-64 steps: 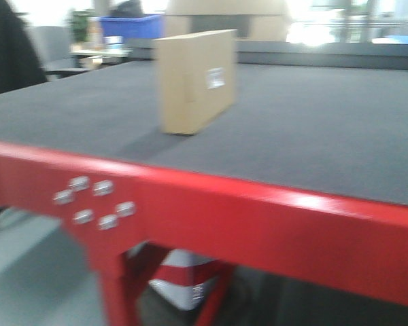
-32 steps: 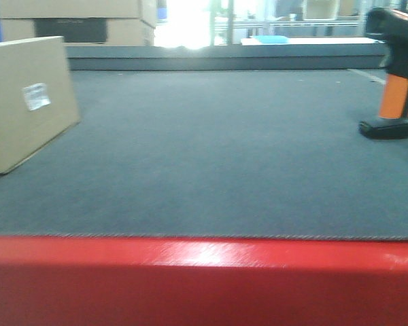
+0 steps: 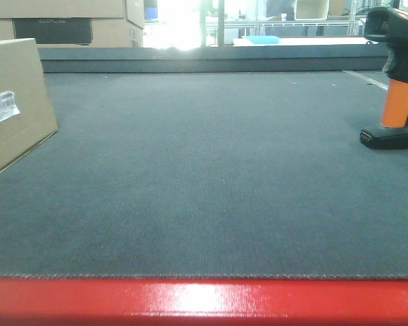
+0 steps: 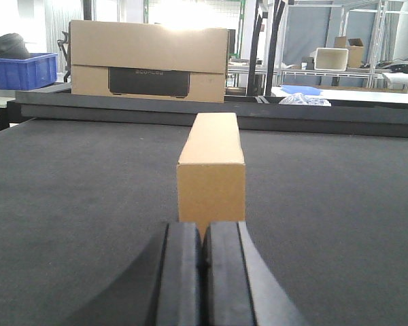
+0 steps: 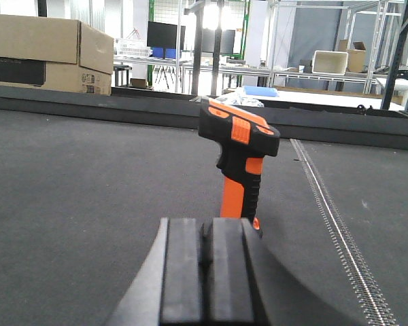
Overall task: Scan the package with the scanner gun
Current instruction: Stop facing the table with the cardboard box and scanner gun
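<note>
Tan cardboard package (image 4: 211, 173) and orange-handled black scanner gun (image 5: 239, 166) stood upright; pressed-together left gripper (image 4: 202, 238) and right gripper (image 5: 205, 238) could knock either over.

Package (image 4: 211, 173) matt cardboard; scanner gun (image 5: 239, 163) smooth plastic; tabletop (image 3: 211, 190) matt fibrous cloth.

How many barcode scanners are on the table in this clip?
1. The scanner stands upright on its foot on the right side of the table, in front of the right gripper. The box on the left could hide something small behind it.
</note>
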